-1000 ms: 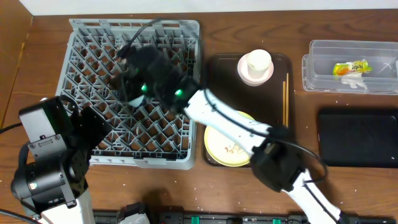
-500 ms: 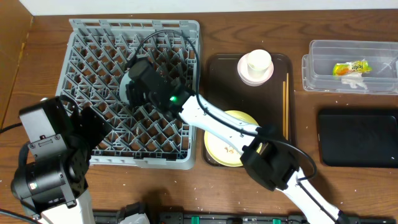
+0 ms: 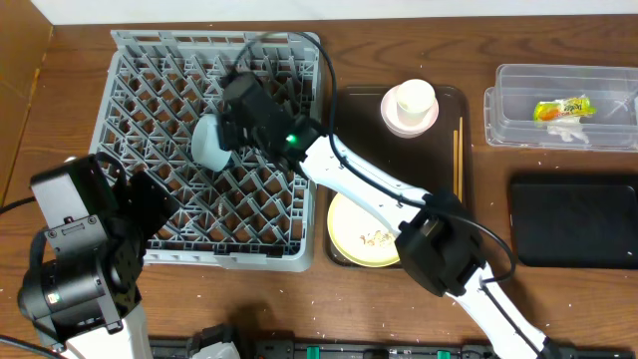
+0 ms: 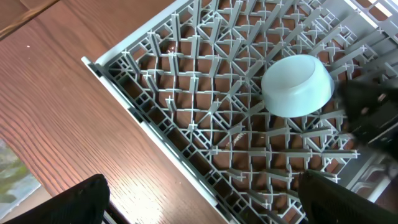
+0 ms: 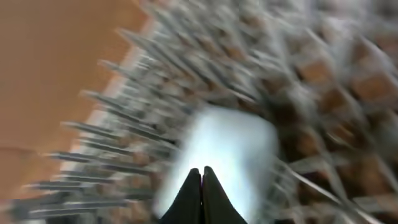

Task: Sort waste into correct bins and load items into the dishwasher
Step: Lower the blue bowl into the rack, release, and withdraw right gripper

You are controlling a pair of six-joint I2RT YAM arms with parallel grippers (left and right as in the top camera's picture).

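The light blue bowl [image 3: 207, 143] [image 4: 297, 85] lies upside down among the pegs of the grey dishwasher rack [image 3: 214, 42] [image 4: 143, 118]. My right gripper [image 3: 231, 125] [image 5: 201, 170] hovers just beside and above the bowl [image 5: 230, 146], shut with nothing between its fingers; that view is blurred. My left gripper [image 4: 202, 183] [image 3: 140, 204] stands open over the rack's front-left corner, holding nothing. On the dark brown tray are the pinkish-white cup [image 3: 414, 104], the pale yellow plate [image 3: 361, 237] with food bits [image 3: 375, 239], and the chopsticks [image 3: 459, 160].
The clear bin [image 3: 518, 85] at the far right holds a yellow-orange wrapper [image 3: 561, 109]. The black bin [image 3: 573, 219] lies just in front of it. The brown tray [image 3: 349, 120] sits right of the rack. My right arm stretches across the tray and plate.
My right gripper has drawn back from the bowl toward the rack's far side, uncovering the bowl resting upside down on the pegs. The left arm has not moved.
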